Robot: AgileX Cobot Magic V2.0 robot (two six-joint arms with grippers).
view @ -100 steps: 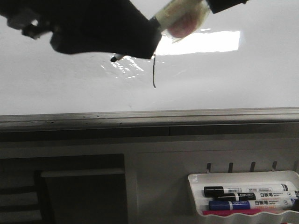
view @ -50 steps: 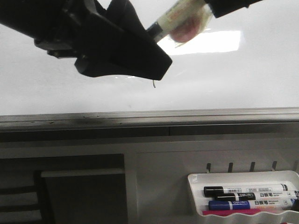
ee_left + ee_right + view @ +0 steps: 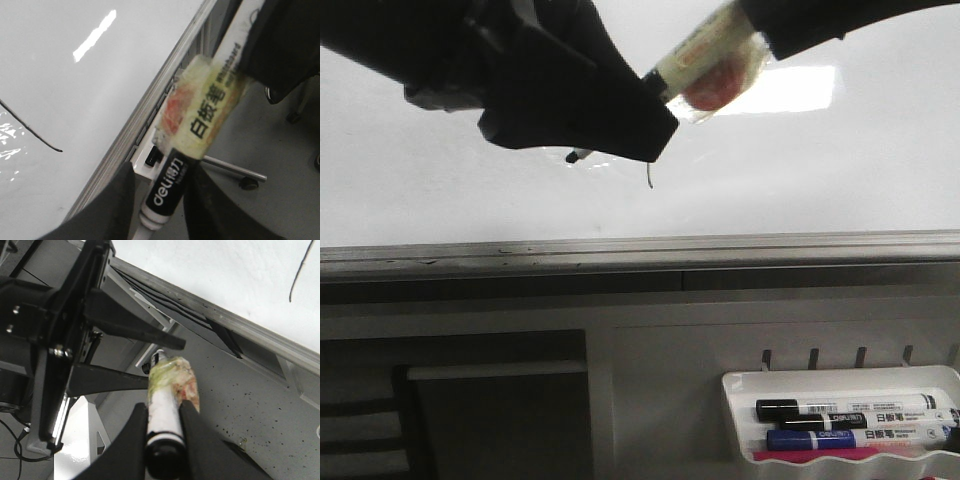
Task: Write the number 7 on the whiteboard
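Observation:
The whiteboard (image 3: pixel 820 180) fills the upper front view, with a grey frame along its lower edge. Of the number 7 (image 3: pixel 650 178) only the tail of the downstroke shows below my left gripper (image 3: pixel 650 115). The stroke also shows in the left wrist view (image 3: pixel 30 127) and the right wrist view (image 3: pixel 298 272). My right gripper (image 3: pixel 162 415) is shut on a white marker (image 3: pixel 164 405) wrapped in yellowish tape (image 3: pixel 715 70). The marker's black front end (image 3: pixel 167 190) lies between my left fingers (image 3: pixel 210 210). It touches one finger, with a gap to the other.
A white marker tray (image 3: pixel 840 385) hangs below the board at the lower right with a few markers (image 3: pixel 850 410) lying in it. A dark panel sits at the lower left. A wheeled stand leg (image 3: pixel 235 170) shows on the floor.
My left gripper moved right and down over the 7's upper part, then settled slightly up, its fingers now around the marker's front end. My right gripper moved down a little.

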